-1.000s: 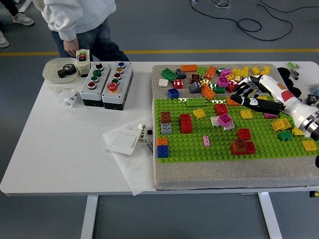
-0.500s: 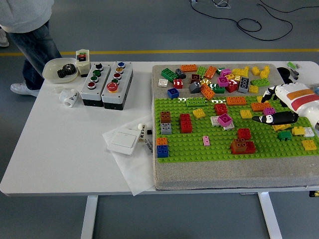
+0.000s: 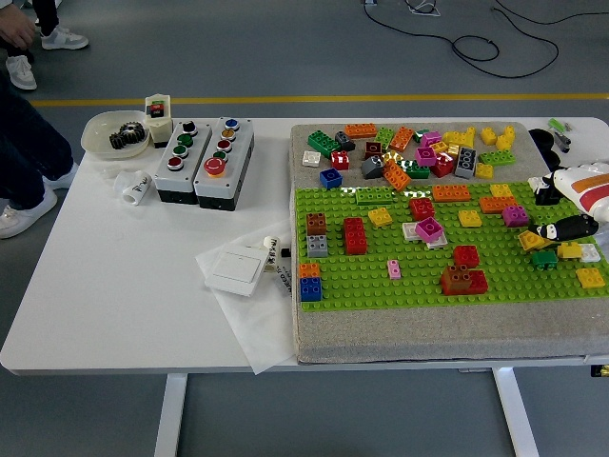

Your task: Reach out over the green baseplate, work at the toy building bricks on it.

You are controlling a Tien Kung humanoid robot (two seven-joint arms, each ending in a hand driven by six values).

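Right hand point(image 3: 568, 209) sits at the right edge of the head view, over the right end of the green baseplate point(image 3: 381, 276). I see a white and orange shell on the back of the hand and one black finger point(image 3: 566, 228) lying low and pointing left, just beside a yellow brick point(image 3: 532, 240). It holds nothing that I can see; whether the other fingers are curled or spread I cannot tell, and the wrist end of the hand is cut off by the frame.

Versus a second ago: the hand has pulled back right. It was reaching in over the far strip of the baseplate, near the loose brick pile point(image 3: 419, 148); half a second ago it was midway back; now its fingers and much of its back show. The bricks look unmoved. The person at the far left, who stood at the table's corner by the white bowl point(image 3: 107, 143), has walked off; only dark legs and white shoes point(image 3: 24, 214) show left of the table.

Writing: a small white tube point(image 3: 277, 255) by the white switch plate point(image 3: 236, 269) carries black print, too small for me to read. Nothing legible on the two button boxes point(image 3: 204, 162).

Baseplate lies on a grey mat point(image 3: 428, 343) on the right half of the white table point(image 3: 114, 286). On its studs: a red block point(image 3: 355, 235), a brown-on-red stack point(image 3: 463, 278), an orange-on-blue stack point(image 3: 310, 283), a magenta brick point(image 3: 429, 228).
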